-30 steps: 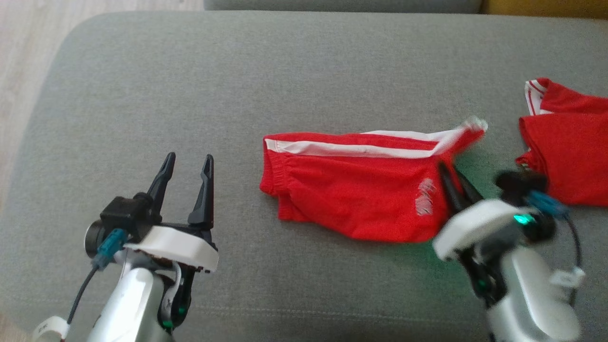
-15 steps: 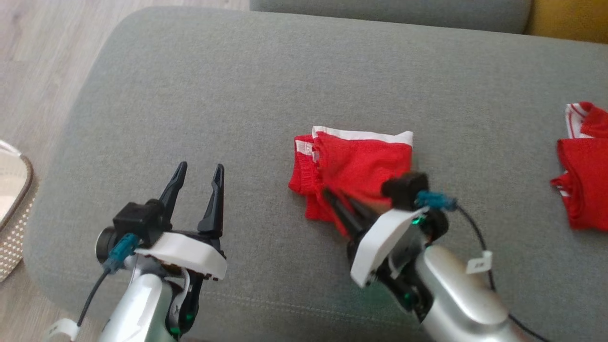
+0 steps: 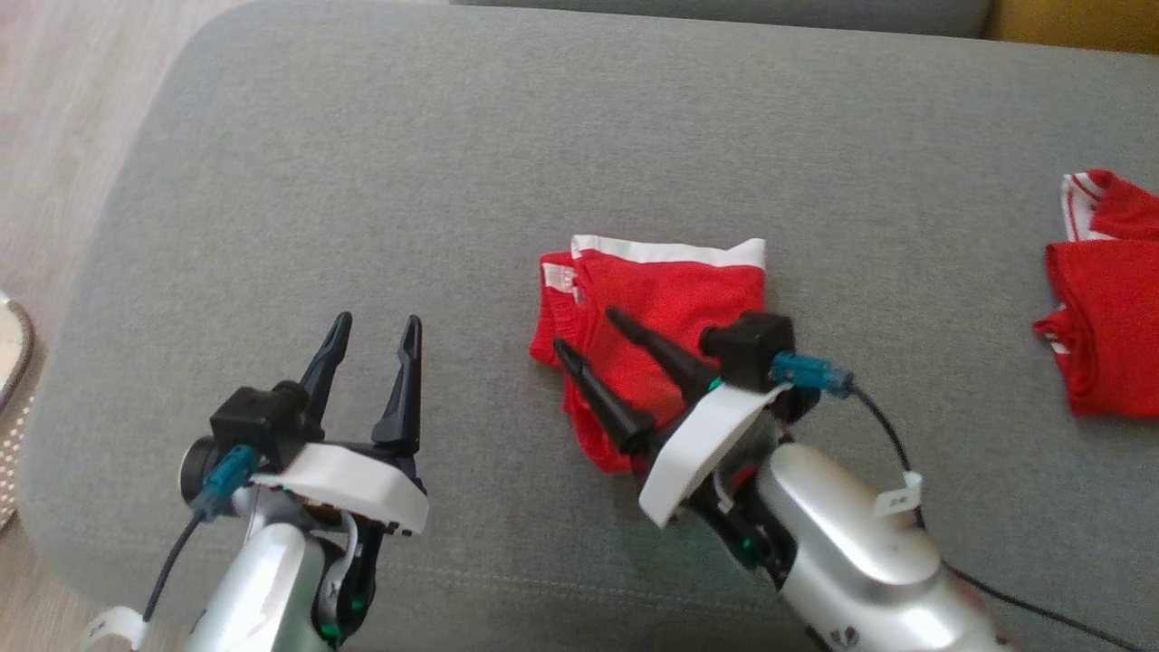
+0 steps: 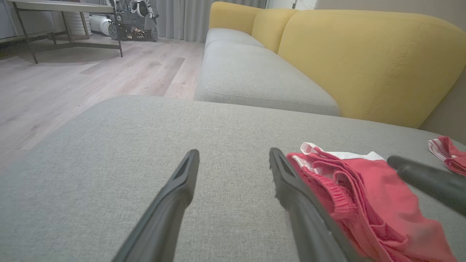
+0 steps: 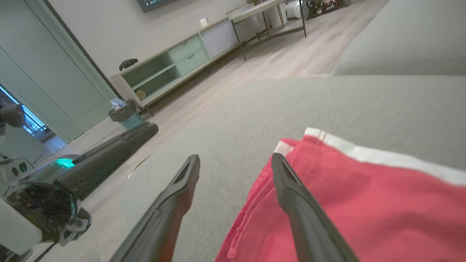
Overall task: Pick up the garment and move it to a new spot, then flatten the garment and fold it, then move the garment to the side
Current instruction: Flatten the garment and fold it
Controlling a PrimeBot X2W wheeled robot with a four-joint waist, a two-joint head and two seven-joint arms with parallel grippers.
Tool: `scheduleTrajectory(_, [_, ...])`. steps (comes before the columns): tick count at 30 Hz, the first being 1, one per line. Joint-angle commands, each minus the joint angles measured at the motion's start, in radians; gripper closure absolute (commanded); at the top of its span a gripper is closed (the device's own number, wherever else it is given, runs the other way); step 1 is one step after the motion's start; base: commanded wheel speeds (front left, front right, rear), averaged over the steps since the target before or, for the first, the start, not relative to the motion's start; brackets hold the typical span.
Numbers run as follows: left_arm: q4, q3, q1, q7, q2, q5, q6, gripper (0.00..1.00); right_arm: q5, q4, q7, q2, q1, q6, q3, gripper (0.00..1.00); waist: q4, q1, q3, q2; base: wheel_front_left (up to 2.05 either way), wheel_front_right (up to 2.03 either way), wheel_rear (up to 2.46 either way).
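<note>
Fingers (image 3: 656, 349) of our right gripper (image 3: 585, 330) are standing wide apart and holding nothing. Our left gripper (image 3: 378, 321) is spread too, gripping nothing, over bare cushion (image 3: 453, 181) near its front edge.

From the head we are seeing the shorts (image 3: 670, 290) lying folded into a squarish red pad near the cushion's middle, with a white band along the far edge. The right fingers are reaching over the pad's near left corner.

Our right wrist view is adding detail: one finger (image 5: 295, 207) is hanging over red cloth and the other (image 5: 171, 207) over grey, just beside the pad's edge. Our left wrist view is showing the bunched elastic waistband (image 4: 335, 193) facing the left gripper, and a yellow backrest (image 4: 364, 62) beyond the cushion.

We cannot tell whether the right fingers are touching the cloth. The right wrist is covering the pad's near right corner. Another red garment (image 3: 1109, 335) is lying toward the cushion's right side, cut off by the frame.
</note>
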Motion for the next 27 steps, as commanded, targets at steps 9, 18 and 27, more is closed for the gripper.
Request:
scheduleTrajectory(9, [-0.038,0.051,-0.024,-0.01,0.042,0.003,0.021,0.0,-0.219,-0.119,-0.077,0.015,0.034,-0.001,-0.313,0.0,-0.061,0.0,-0.026,0.0,0.0,0.0,0.0])
scheduleTrajectory(18, [-0.075,0.058,0.003,0.001,0.08,0.014,0.042,0.0,-0.393,-0.276,-0.008,0.015,0.219,-0.001,-0.602,0.0,-0.092,0.0,-0.046,0.0,0.0,0.0,0.0])
scheduleTrajectory(27, [-0.146,0.065,0.069,0.025,0.118,0.021,0.07,0.0,-0.419,-0.414,0.066,0.015,0.333,-0.001,-0.663,0.0,-0.11,0.0,-0.091,0.0,0.0,0.0,0.0])
